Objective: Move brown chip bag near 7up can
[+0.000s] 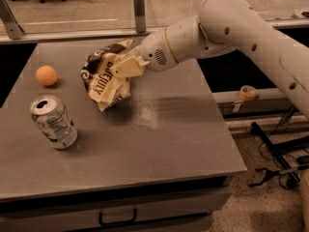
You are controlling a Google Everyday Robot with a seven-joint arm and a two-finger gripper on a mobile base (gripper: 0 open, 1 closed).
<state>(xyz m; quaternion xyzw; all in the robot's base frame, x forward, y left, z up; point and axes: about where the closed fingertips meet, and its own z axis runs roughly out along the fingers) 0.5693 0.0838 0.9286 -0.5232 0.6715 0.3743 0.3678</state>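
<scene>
Carry step in play: the white hand [124,66] is clamped on the wrinkly cream-and-brown foil chip bag [105,85], which hangs over the grey counter [174,129], near the silvery-green 7up can [53,122]. Next move, I'd judge: a short shift canward, lower, release.

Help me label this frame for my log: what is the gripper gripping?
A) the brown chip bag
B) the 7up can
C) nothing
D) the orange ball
A: the gripper, over the back-middle of the table, is closed on the upper part of the brown chip bag. The 7up can and the orange ball sit untouched further left.
</scene>
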